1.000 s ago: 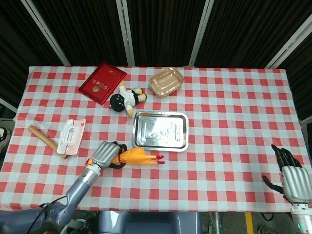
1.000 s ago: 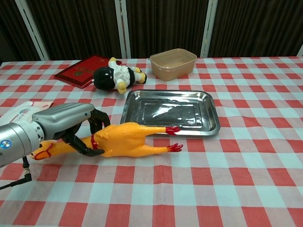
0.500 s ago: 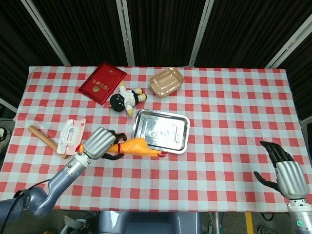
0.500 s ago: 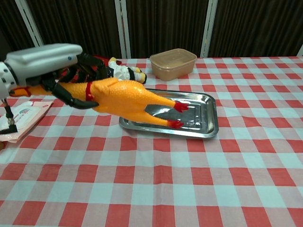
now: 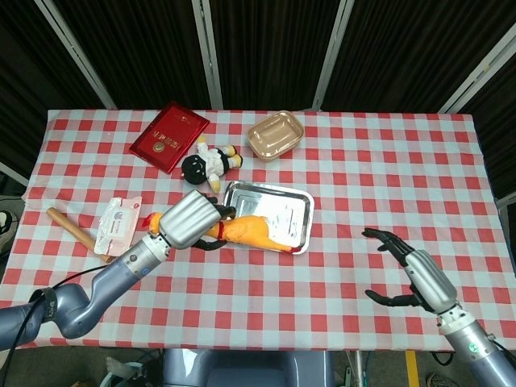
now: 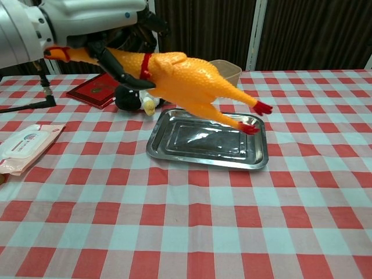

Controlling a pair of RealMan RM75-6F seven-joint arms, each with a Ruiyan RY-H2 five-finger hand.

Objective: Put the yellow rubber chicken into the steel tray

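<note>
My left hand [image 5: 192, 222] [image 6: 102, 23] grips the yellow rubber chicken [image 5: 246, 231] [image 6: 186, 81] by its neck and holds it in the air. The chicken's body and red feet hang over the steel tray [image 5: 295, 201] [image 6: 174, 142], which lies flat on the checked cloth with nothing in it. The chicken's head pokes out on the left of the hand. Far off at the lower right, my right hand [image 5: 419, 274] hovers open with its fingers spread and holds nothing; the chest view does not show it.
A black-and-white plush doll [image 5: 206, 164] [image 6: 132, 100] lies just behind the tray. A beige plastic box [image 5: 275, 135], a red booklet [image 5: 169, 135] [image 6: 96, 88], a wipes packet [image 5: 118, 225] [image 6: 26, 145] and a wooden stick [image 5: 71, 228] lie on the table.
The left hand has lifted the chicken off the cloth and carried it up and right, over the tray. The right hand has risen and moved inward over the table.
</note>
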